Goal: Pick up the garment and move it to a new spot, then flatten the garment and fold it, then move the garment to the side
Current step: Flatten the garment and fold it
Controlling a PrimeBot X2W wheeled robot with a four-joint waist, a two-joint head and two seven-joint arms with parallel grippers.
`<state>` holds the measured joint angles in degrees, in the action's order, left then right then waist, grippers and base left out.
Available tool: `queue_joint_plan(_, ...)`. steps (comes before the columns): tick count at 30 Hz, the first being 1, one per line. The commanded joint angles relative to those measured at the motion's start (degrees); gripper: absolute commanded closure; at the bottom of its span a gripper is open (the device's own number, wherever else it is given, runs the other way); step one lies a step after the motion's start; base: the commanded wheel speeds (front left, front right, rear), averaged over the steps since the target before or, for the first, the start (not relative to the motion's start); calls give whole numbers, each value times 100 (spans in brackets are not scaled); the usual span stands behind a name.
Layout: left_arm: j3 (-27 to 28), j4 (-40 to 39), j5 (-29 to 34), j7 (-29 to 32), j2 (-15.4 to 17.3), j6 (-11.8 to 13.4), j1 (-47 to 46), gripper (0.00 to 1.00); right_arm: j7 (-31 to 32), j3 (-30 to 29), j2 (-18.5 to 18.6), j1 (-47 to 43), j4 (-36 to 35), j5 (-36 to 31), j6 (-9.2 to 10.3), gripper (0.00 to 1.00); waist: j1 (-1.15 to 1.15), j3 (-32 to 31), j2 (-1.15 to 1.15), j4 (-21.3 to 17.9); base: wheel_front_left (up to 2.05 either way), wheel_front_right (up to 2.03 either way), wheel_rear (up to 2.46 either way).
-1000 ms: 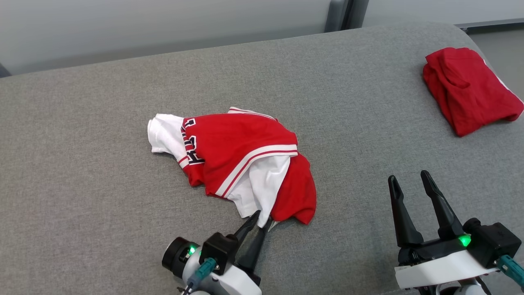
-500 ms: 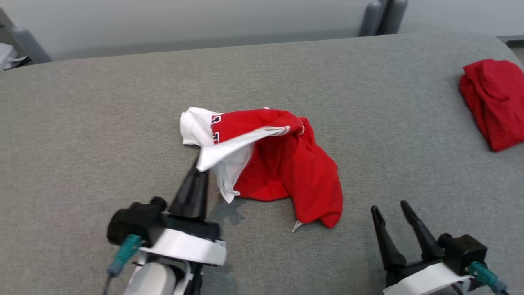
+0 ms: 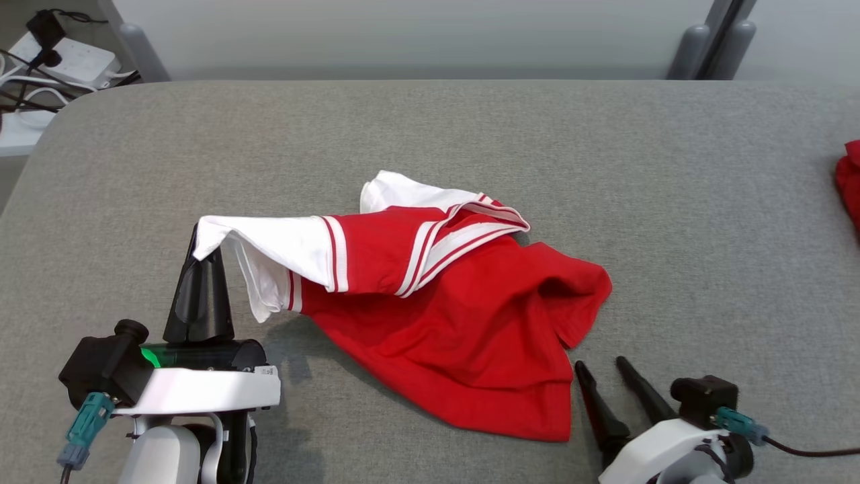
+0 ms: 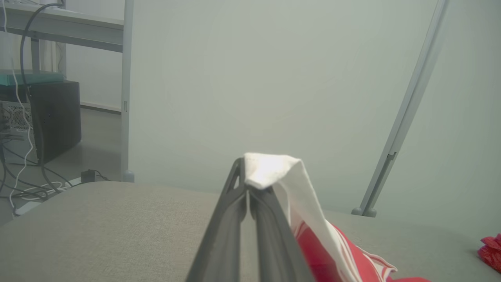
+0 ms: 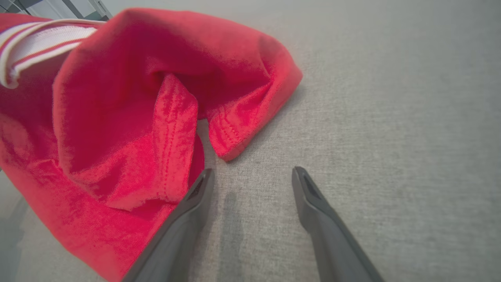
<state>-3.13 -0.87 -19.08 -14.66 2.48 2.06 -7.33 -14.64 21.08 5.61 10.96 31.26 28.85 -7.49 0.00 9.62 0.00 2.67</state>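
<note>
left gripper clamped on garment (white corner raised); right gripper open, beside red hem

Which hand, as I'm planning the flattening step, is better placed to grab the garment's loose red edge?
Right. The right hand is open and empty, its fingers beside the red edge of the garment; the left hand is shut on the white corner, holding it up.

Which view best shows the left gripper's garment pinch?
Left wrist view: the left gripper clamps the garment by its white corner, close up. Head view shows it smaller, from behind. Right wrist view shows the red hem.
</note>
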Motion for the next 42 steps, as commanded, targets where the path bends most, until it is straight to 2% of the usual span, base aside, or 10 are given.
queue_joint_plan(1, 217, -168, 93, -33, 40, -41, -98, 100, -36, 357, -26, 256, 138, 237, 0, 0, 0, 7, 0, 84, 0, 0, 0)
queue_joint_plan(6, 207, -167, 65, -33, 40, -55, -78, 100, -36, 721, 16, 484, 364, 633, 0, 0, 0, 20, 0, 180, 0, 0, 0)
queue_joint_plan(16, 219, -194, 41, -33, 40, 6, -27, 100, -36, 1046, 236, 131, -448, 1154, 0, 0, 0, 46, 0, 177, 0, 0, 0)
queue_joint_plan(26, 201, -305, 34, -34, 40, 47, -8, 100, -36, 1649, 730, -354, -938, 803, 0, 0, 0, 154, 0, 91, 0, 0, 0)
queue_joint_plan(34, 206, -290, 39, -34, 40, 31, -42, 100, -36, 1952, 791, -280, -826, 672, 0, 0, 0, 199, 0, 64, 0, 0, 0)
queue_joint_plan(40, 202, -270, 15, -34, 40, 33, -51, 100, -36, 2219, 847, -170, -518, 910, 0, 100, 0, 197, 0, 119, 0, 0, 0)
queue_joint_plan(42, 208, -275, 10, -34, 40, 38, -47, 100, -36, 2277, 898, -76, -479, 950, 0, 100, 0, 203, 0, 120, 0, 0, 0)
